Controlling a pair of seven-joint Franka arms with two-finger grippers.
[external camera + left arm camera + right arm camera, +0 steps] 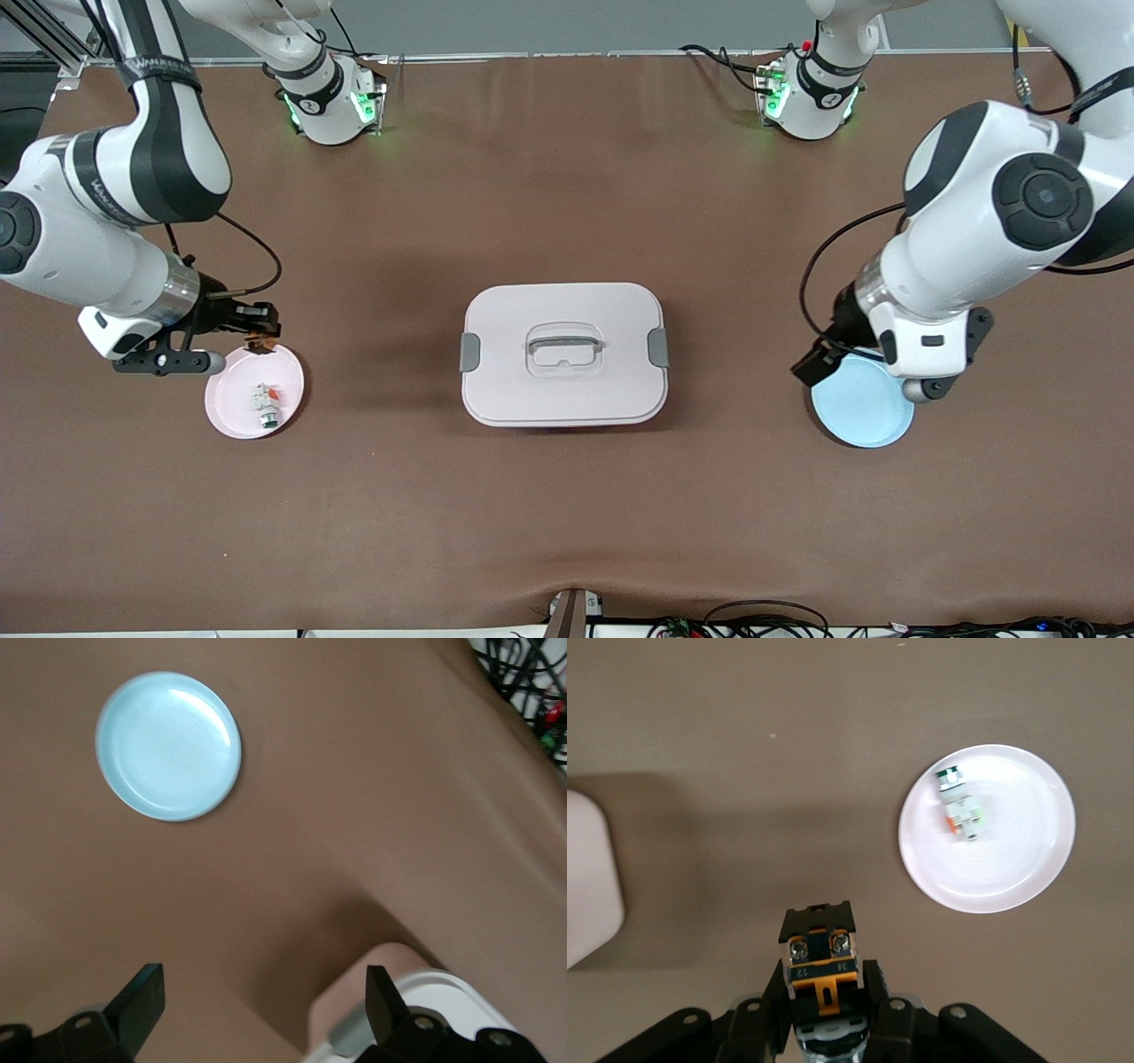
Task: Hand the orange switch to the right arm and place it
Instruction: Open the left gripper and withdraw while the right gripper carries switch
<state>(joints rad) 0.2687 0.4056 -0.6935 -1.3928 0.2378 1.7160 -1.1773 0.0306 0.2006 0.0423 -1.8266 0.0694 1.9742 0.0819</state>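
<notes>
The orange switch, a small black block with an orange centre and two screws, sits clamped in my right gripper, which is shut on it. In the front view this right gripper hangs with the switch over the rim of the pink plate at the right arm's end of the table. My left gripper is open and empty. It hovers over the rim of the light blue plate at the left arm's end.
A small white-and-green part with a red bit lies on the pink plate. A pale lidded box with a handle stands mid-table between the plates. Its corner shows in the left wrist view, as does the blue plate.
</notes>
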